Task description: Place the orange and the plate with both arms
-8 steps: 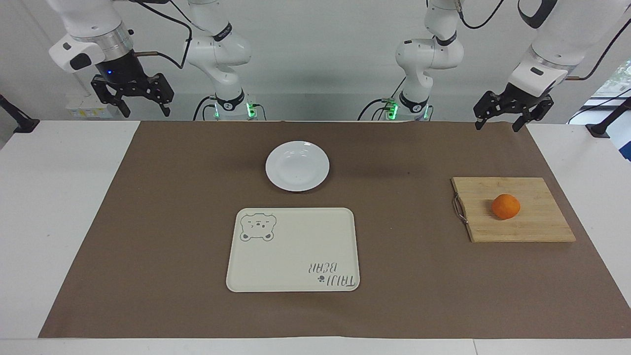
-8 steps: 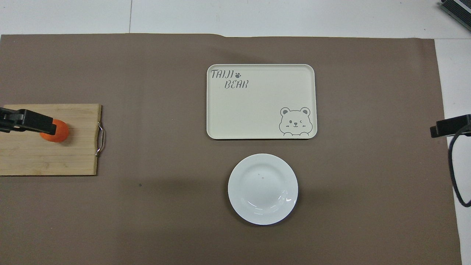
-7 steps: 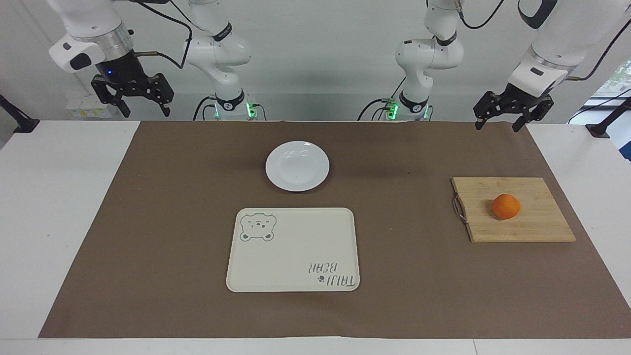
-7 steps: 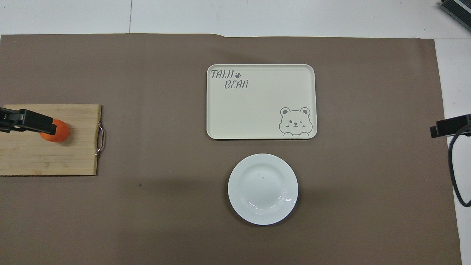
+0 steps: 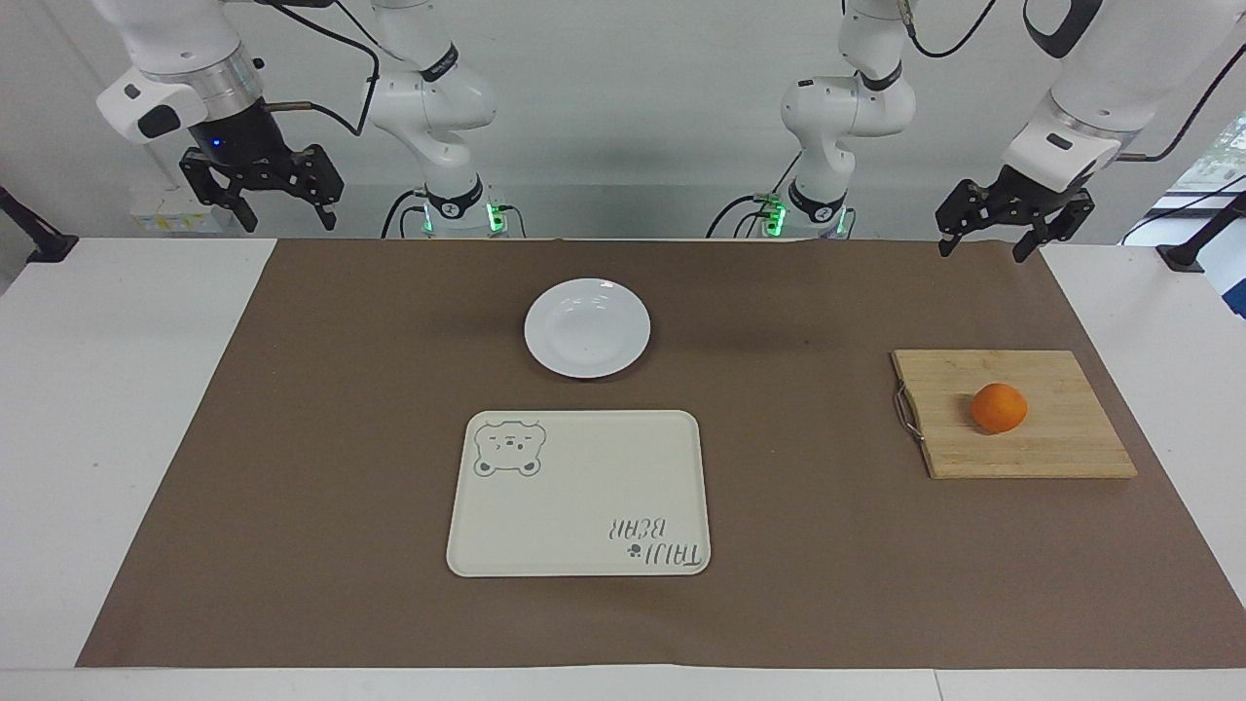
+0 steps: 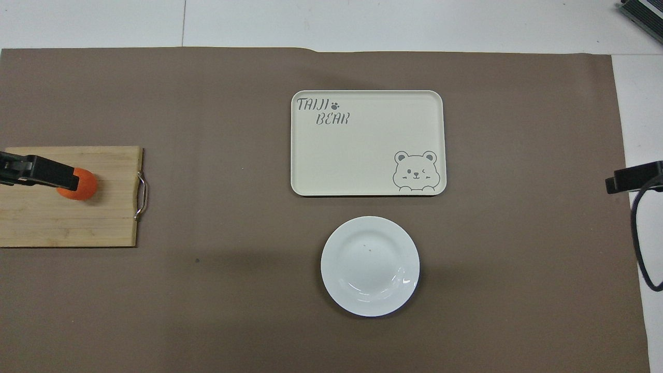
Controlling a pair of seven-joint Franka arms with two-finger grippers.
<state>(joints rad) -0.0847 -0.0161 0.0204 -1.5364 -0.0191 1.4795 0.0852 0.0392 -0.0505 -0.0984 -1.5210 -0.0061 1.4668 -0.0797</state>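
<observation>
The orange (image 5: 998,407) lies on a wooden cutting board (image 5: 1056,443) toward the left arm's end of the table. The white plate (image 5: 587,327) lies on the brown mat, near the robots and midway between the arms. My left gripper (image 5: 981,251) hangs open and empty, high over the mat's edge nearest the robots, well apart from the orange. In the overhead view one of its fingers (image 6: 46,173) covers part of the orange (image 6: 85,189). My right gripper (image 5: 289,222) hangs open and empty, high over the right arm's end of the table, away from the plate (image 6: 370,266).
A cream rectangular tray (image 5: 579,493) with a bear drawing and lettering lies beside the plate, farther from the robots. The cutting board has a metal handle (image 5: 906,412) on the side toward the plate. A brown mat (image 5: 341,438) covers most of the white table.
</observation>
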